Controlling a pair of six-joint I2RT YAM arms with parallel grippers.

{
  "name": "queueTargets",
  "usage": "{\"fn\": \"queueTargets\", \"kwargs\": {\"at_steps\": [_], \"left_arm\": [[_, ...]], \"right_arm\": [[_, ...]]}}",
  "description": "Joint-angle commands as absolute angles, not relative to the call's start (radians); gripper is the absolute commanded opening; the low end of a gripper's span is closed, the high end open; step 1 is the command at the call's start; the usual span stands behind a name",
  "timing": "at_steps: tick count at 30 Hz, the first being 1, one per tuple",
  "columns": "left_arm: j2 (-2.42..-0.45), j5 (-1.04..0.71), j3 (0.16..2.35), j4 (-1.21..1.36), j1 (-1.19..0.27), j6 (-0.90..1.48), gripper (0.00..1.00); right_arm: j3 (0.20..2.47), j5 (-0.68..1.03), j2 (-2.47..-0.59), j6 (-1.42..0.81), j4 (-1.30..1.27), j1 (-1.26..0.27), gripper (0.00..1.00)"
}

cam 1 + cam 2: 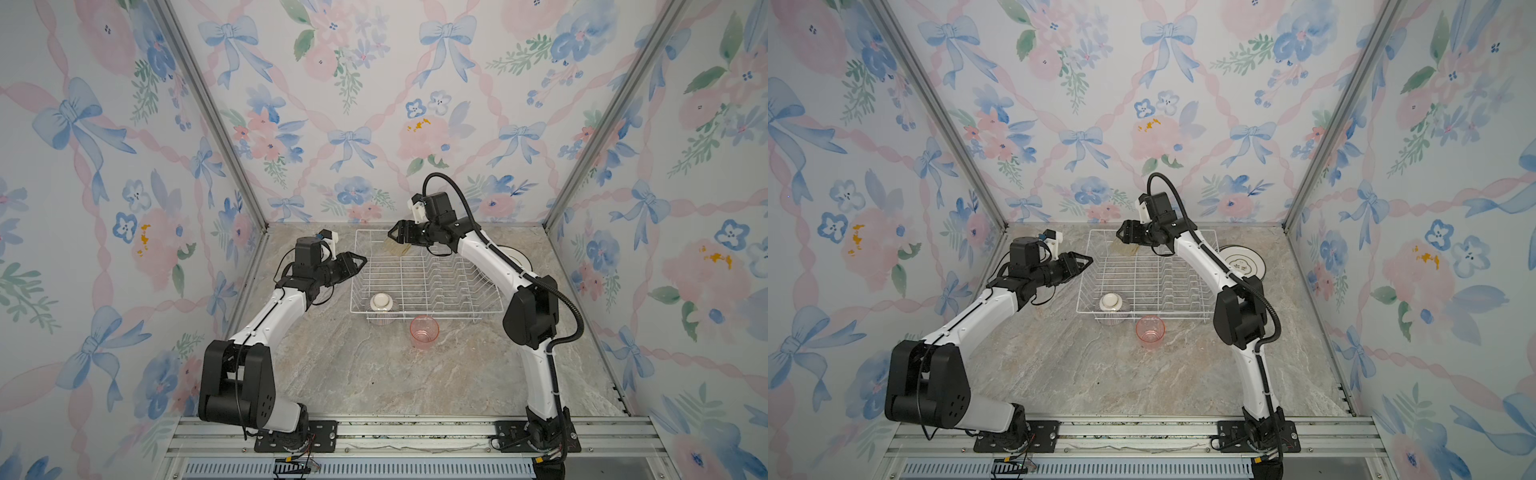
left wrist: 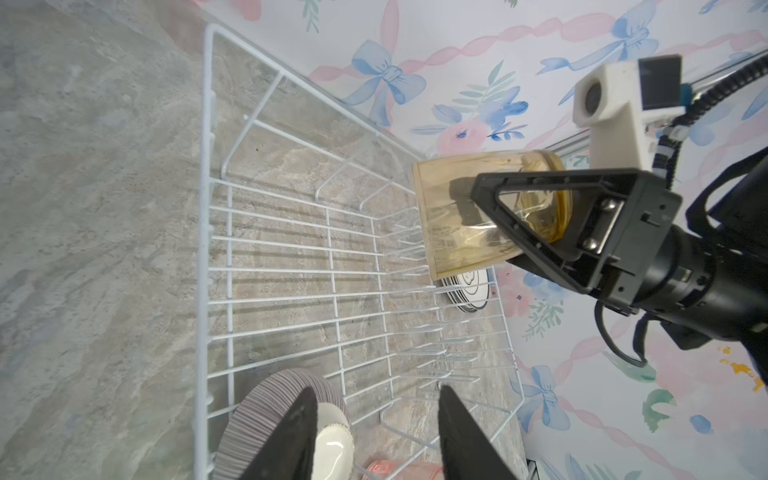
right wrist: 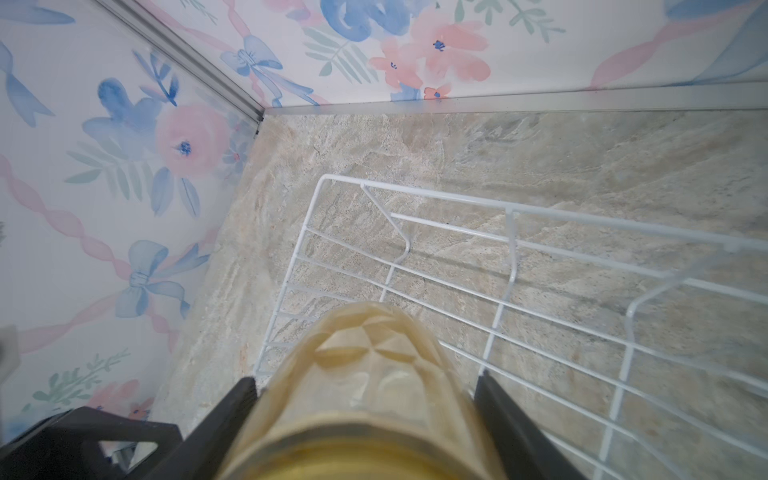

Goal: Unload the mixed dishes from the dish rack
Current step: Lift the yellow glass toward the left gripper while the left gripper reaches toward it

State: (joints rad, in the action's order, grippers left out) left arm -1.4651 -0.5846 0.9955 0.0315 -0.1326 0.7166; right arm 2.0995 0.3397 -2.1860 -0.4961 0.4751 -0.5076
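Left gripper (image 1: 360, 261): hovering at the left rim of the dish rack, raised off the table and aimed toward the rack. Fingers (image 2: 291, 436) spread apart with a clear gap between them, gripping nothing.

Striped bowl (image 1: 381, 305): upside down, pale foot uppermost, purple-grey stripes down the sides. Resting inside the rack's near left corner, close below the left gripper in the left wrist view (image 2: 266, 411).

Dish rack (image 1: 415, 278): white wire basket sitting flat on the marbled table (image 1: 353, 374), toward the back wall. Upright plate-slot prongs in rows along the right half.

Yellow tumbler (image 2: 457, 216): translucent and tipped onto its side, held over the rack's far left part. Contact with the wires impossible to tell. Only a faint shape in a top view (image 1: 397, 248).

Right gripper (image 1: 392, 237): reaching across to the rack's far left part. Fingers (image 3: 232, 415) clamped on the yellow tumbler, one on each flank.

Pink tumbler (image 1: 424, 332): upright with its mouth up, on the table just in front of the rack's near rim. Outside the rack, right of the bowl.

Plates (image 1: 1244, 262): white with dark rims, a printed centre on the top one. Stacked flat on the table just beside the rack's right side and outside it. Partly hidden behind the right arm; count impossible to tell.
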Motion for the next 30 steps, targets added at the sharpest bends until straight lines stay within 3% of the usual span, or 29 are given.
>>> {"fn": "queueTargets", "kwargs": {"at_steps": [1, 7, 19, 30], "left_arm": [[-1.496, -0.678, 1.015, 0.200, -0.138, 0.788, 0.49], [-1.560, -0.795, 1.069, 0.331, -0.177, 0.838, 0.44], [-1.611, -0.842, 1.107, 0.419, -0.212, 0.884, 0.41], [-1.576, -0.823, 1.094, 0.419, -0.204, 0.873, 0.42]], "right_arm": [[2.018, 0.490, -2.124, -0.666, 0.312, -0.498, 0.25], [1.879, 0.642, -2.072, -0.861, 0.105, -0.479, 0.24], [1.746, 0.703, -2.054, -1.091, -0.207, -0.470, 0.24], [1.748, 0.683, -2.031, -1.089, -0.194, -0.451, 0.24]]}}
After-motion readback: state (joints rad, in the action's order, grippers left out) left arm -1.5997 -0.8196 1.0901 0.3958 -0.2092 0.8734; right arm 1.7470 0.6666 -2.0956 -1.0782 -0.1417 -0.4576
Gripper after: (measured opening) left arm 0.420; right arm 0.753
